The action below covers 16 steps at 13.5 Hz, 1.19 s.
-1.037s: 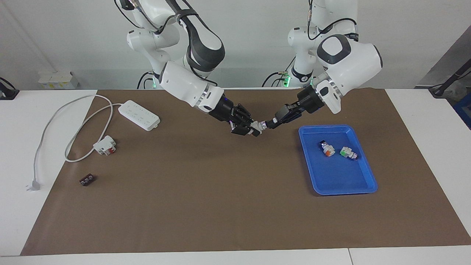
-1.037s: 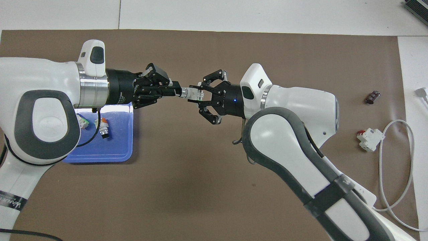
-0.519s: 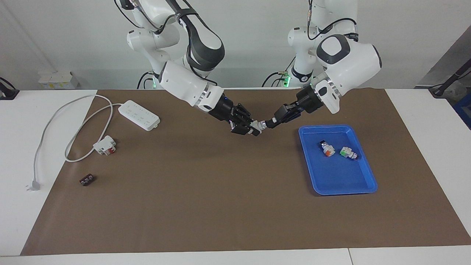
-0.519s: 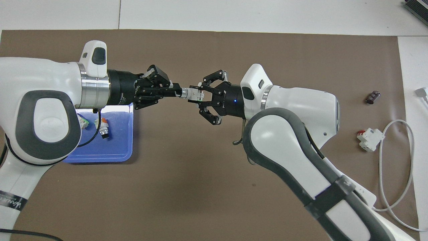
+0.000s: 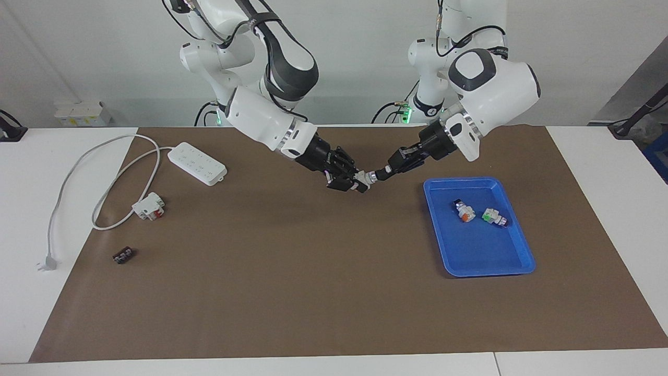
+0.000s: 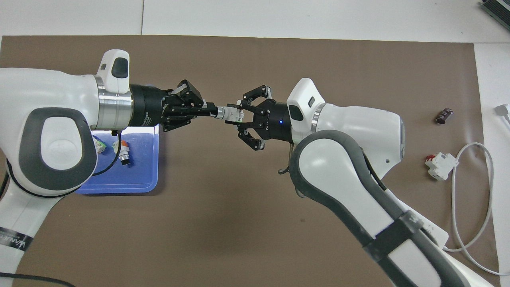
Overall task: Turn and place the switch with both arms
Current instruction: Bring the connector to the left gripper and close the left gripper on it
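The bench (image 5: 334, 292) carries a blue tray (image 5: 514, 263) toward the left arm's end. Above the bare mat beside it, the right gripper (image 5: 360, 185) and the left gripper (image 5: 380, 174) meet. Both have fingers closed on the switch (image 6: 233, 114), the right on its white body, the left on its knob end.

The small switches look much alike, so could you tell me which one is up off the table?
The switch gripped between the right gripper and left gripper over the mat; the orange-marked and green-marked ones lie in the blue tray.
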Tool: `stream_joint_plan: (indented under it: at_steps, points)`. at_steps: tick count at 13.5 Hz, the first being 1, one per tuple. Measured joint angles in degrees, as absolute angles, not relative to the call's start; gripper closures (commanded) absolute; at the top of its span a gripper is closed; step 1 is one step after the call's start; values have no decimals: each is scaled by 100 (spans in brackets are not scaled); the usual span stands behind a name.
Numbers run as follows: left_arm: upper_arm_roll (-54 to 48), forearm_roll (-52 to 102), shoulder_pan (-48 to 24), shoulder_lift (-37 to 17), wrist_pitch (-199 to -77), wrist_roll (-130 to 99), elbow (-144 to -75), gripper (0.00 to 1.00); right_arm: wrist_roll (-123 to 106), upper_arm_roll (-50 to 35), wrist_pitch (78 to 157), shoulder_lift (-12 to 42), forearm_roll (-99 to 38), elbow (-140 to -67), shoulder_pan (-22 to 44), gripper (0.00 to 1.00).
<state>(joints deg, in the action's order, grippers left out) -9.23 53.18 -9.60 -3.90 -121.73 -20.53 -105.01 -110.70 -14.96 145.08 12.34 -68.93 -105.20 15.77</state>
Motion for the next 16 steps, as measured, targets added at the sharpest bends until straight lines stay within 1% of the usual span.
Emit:
stream_joint_plan:
  at_steps: [7, 16]
  points:
    - [-913, 5301, -1009, -390, -12186, -3090, -10501, 100, -11070, -1490, 14504, 1174, -6893, -10586, 1553, 100]
    - [-931, 5163, -1115, -387, -12431, -6698, -10500, 100, -11070, -1449, 14534, 1167, -6894, -10570, 1536, 100]
